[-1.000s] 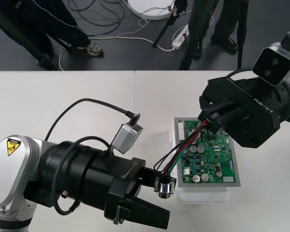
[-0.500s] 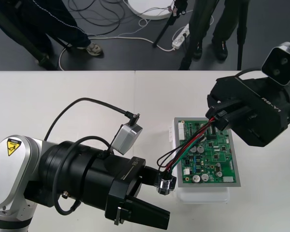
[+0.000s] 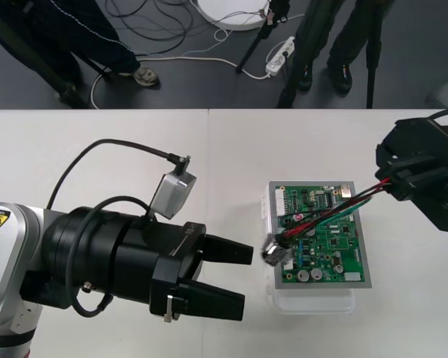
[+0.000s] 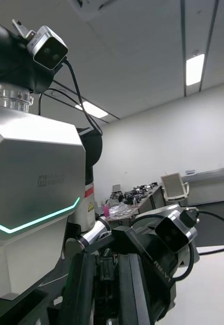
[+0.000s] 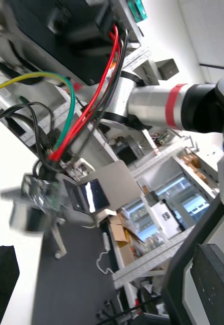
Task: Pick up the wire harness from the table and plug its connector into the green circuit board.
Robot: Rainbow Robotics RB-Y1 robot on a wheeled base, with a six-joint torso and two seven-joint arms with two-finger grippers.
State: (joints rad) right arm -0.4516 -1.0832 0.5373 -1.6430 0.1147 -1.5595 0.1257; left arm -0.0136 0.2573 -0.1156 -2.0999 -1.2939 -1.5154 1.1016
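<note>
Table (image 3: 97, 149); right end effector (image 3: 393, 183) holds harness (image 3: 334, 212)

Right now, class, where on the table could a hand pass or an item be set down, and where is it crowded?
Free: the table between its far edge and the left arm; the strip from far edge to green board; the near-right corner beside the white base. Crowded: over the board, where the harness runs from right pincer toward open left pincer.

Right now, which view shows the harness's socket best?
Front view: the socket sits over the green board's left edge, wires running up to the right pincer. Left wrist view gives mainly the wires, socket end unclear. Right wrist view faces the left arm.
</note>
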